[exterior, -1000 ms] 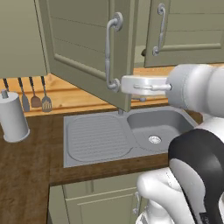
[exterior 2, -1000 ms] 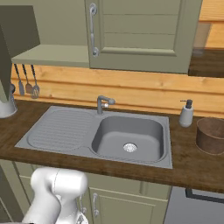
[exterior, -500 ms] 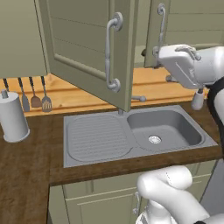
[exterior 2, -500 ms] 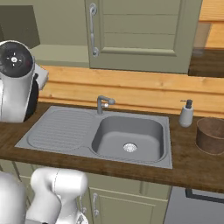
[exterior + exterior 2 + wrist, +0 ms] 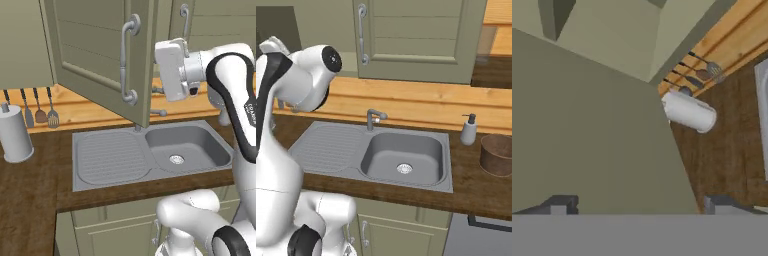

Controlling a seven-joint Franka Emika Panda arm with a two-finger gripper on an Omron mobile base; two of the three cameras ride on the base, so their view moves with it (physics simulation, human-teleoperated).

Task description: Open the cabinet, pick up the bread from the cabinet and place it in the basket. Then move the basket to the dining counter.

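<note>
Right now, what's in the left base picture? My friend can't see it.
A green cabinet door hangs open over a grey sink, with the robot's white hand beside it. A paper towel roll stands on the left.

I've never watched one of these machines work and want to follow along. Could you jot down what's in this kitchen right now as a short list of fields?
cabinet door: the left one swung open, the right one shut
pincer: open, holding nothing, facing the open door
basket: on the worktop right of the sink, beside the soap bottle
sink: empty, tap behind it
paper roll: upright at the left, utensils hanging behind it
bread: not visible
</note>
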